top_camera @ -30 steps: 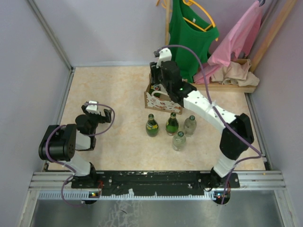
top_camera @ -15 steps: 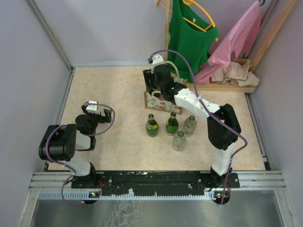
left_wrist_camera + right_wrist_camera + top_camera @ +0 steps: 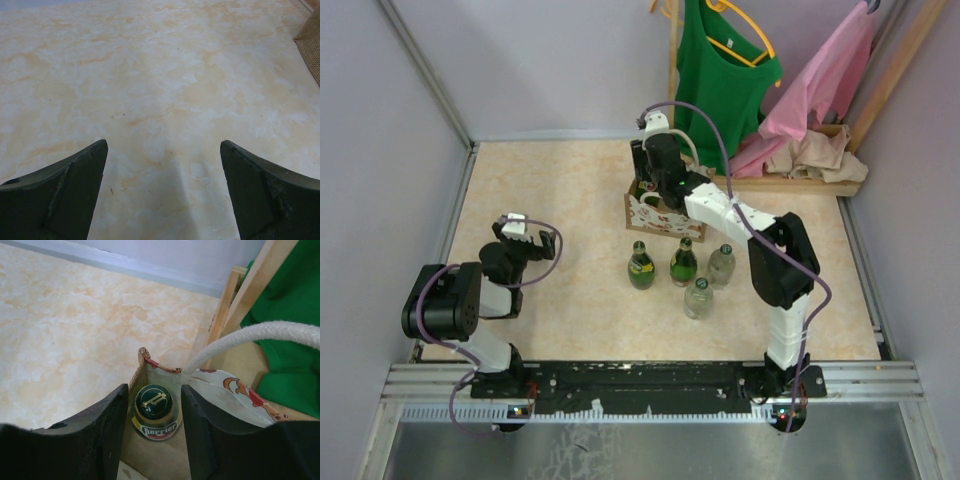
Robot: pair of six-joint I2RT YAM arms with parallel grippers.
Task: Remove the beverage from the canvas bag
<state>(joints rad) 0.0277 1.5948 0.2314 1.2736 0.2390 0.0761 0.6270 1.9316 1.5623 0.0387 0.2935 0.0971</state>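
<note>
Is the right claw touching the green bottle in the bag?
Apart. In the right wrist view the right gripper straddles the green bottle, with a sliver of canvas bag visible on each side.

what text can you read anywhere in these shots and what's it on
"perrier": neck label of the green bottle standing inside the canvas bag.
Cap of that bottle: a pale emblem, no readable letters.
Labels on the four bottles standing outside the bag, top view: too small to read.
</note>
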